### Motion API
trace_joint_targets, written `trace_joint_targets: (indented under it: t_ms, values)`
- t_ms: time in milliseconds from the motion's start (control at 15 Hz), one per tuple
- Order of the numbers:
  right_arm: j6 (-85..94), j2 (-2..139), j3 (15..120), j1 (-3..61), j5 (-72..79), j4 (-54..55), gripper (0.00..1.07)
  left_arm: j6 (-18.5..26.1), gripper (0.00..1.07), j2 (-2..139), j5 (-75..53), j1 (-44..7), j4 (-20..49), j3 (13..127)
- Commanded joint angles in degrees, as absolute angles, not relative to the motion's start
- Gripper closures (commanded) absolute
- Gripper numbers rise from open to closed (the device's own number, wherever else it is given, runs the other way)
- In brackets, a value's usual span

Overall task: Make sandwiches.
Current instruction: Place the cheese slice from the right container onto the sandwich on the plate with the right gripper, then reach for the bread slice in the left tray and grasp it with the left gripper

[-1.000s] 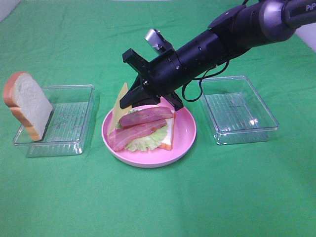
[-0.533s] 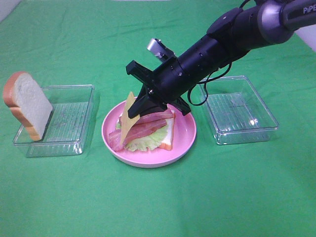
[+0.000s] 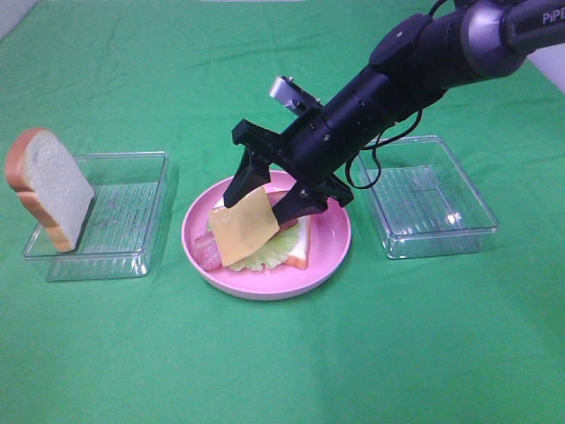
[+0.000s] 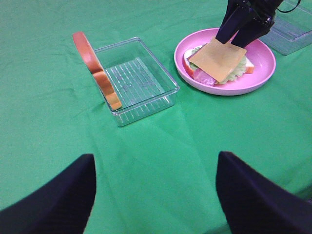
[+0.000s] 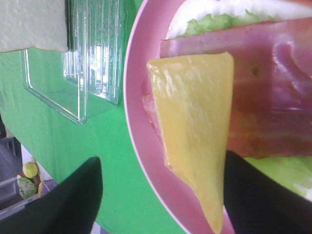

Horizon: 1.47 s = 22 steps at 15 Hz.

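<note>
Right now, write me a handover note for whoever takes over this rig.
Left end effector: open, empty, over the cloth, away from the plate.
Right end effector: open, jaws spread above the cheese slice.
On the pink plate: bottom bread slice, lettuce, bacon, cheese on top, lying askew.
Second bread slice: on edge at the left tray's end.
Left to do: put it on the stack.

The worktop [image 3: 282,371] is covered by a green cloth [image 3: 106,353]. A round pink plate [image 3: 328,247] sits near its middle. Two clear rectangular plastic trays with ribbed floors flank the plate, open side up: the left tray [image 3: 124,225] and the right tray [image 3: 428,199]. Each stands just beside the plate.
</note>
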<state>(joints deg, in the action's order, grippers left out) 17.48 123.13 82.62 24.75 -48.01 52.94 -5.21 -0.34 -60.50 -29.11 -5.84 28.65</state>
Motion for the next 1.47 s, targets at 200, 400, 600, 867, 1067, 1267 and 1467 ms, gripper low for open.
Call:
trace_joint_targets:
  t_ms: [200,400,600,867,1067,1267,1467]
  values:
    - [12.03,117.34,82.56,24.64,-48.36,39.99,0.37,-5.39,0.39,-0.80,-59.93,-29.28,-6.02,28.59]
    - [8.25,110.52,82.56,24.64,-54.03,26.24,0.37,-5.39,0.39,-0.80,-59.93,-29.28,-6.02,28.59]
    - [8.31,100.50,82.10,24.64,-66.00,18.45,0.37,-5.39,0.39,-0.80,-59.93,-29.28,-6.02,28.59]
    - [8.37,88.52,80.04,24.64,-73.22,15.13,0.37,-5.39,0.39,-0.80,-59.93,-29.28,-6.02,28.59]
    - [8.37,78.21,72.94,24.64,-72.48,14.27,0.37,-5.39,0.39,-0.80,-59.93,-29.28,-6.02,28.59]
    - [8.37,65.15,60.10,24.64,-70.99,14.04,0.37,-5.39,0.39,-0.80,-59.93,-29.28,-6.02,28.59]
    - [8.31,49.05,45.21,24.64,-67.04,13.01,0.37,-5.39,0.39,-0.80,-59.93,-29.28,-6.02,28.59]
